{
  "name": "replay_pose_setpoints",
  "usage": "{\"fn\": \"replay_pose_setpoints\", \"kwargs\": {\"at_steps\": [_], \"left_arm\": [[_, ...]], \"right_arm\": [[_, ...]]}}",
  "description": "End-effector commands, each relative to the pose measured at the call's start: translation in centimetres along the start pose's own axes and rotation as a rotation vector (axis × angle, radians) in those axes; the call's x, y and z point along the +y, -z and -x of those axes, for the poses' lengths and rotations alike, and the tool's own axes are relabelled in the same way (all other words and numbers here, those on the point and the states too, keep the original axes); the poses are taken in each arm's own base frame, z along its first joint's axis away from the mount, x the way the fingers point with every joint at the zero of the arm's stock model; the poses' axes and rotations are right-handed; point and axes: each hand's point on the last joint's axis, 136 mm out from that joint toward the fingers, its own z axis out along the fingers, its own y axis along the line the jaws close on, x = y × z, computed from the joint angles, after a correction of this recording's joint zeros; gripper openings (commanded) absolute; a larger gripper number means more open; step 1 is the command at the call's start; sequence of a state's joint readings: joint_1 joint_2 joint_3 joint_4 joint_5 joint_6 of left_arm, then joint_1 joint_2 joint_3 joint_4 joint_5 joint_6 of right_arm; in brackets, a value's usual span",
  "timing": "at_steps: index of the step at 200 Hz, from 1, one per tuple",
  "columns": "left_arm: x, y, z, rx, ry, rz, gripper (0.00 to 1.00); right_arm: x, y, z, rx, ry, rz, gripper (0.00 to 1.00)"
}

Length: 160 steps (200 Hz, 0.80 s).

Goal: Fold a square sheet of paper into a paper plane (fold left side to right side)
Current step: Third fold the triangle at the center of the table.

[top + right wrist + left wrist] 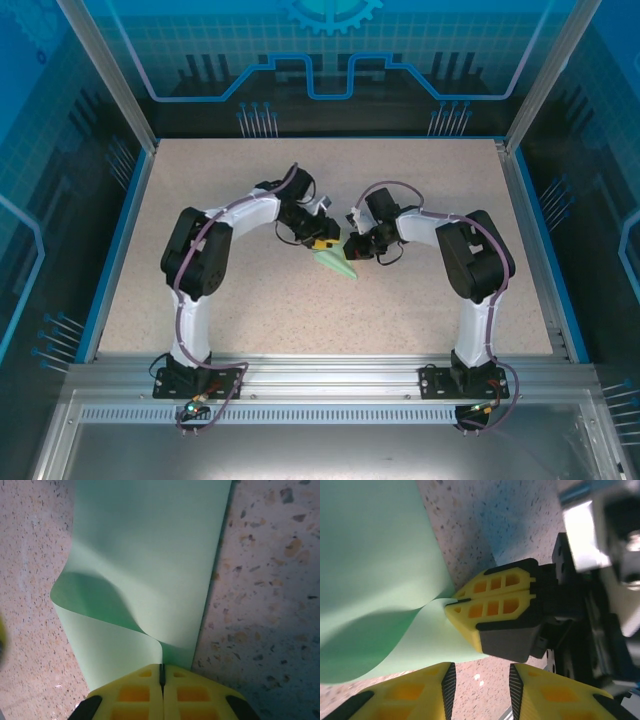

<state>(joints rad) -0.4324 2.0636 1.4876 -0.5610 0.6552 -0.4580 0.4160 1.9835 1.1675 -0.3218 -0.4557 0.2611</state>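
The square sheet of paper (336,266) lies mid-table as a pale mint-green folded shape with a pointed end. In the right wrist view the paper (150,555) curls up from the table, one layer bending over. My right gripper (161,668) is shut on its near edge. Seen from the left wrist, the paper (370,580) spreads to the left and my right gripper (451,609) pinches its corner. My left gripper (481,674) is open just in front of it, with bare table between its fingers. From above, the left gripper (322,243) and the right gripper (352,250) meet at the paper's far end.
A speckled beige tabletop (250,300) is bounded by blue side rails (118,250) and an aluminium frame (320,372) at the near edge. Both arms bend inward over the middle. The right arm's dark wrist body (590,630) sits close by the left gripper.
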Motion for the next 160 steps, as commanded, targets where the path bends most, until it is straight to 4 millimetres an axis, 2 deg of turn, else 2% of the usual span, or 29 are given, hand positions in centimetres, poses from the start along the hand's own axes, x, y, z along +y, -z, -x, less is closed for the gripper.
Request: {"fn": "replay_pose_setpoints", "kwargs": {"at_steps": [1,23,73,160], "left_arm": [[0.0,-1.3,0.1,0.017,0.026,-0.028,0.37],[0.7,-2.2,-0.2,0.03,0.033,-0.007,0.37],[3.6,-3.5,-0.9,0.044,0.076,0.073,0.36],[6.9,-4.6,-2.2,0.069,0.115,0.153,0.36]], "right_arm": [[-2.7,-2.0,-3.9,0.136,-0.062,-0.072,0.05],[-2.7,-2.1,-4.0,0.14,-0.062,-0.076,0.05],[-2.8,-2.1,-4.0,0.142,-0.059,-0.079,0.05],[-2.9,-2.0,-4.0,0.145,-0.054,-0.09,0.05]]}}
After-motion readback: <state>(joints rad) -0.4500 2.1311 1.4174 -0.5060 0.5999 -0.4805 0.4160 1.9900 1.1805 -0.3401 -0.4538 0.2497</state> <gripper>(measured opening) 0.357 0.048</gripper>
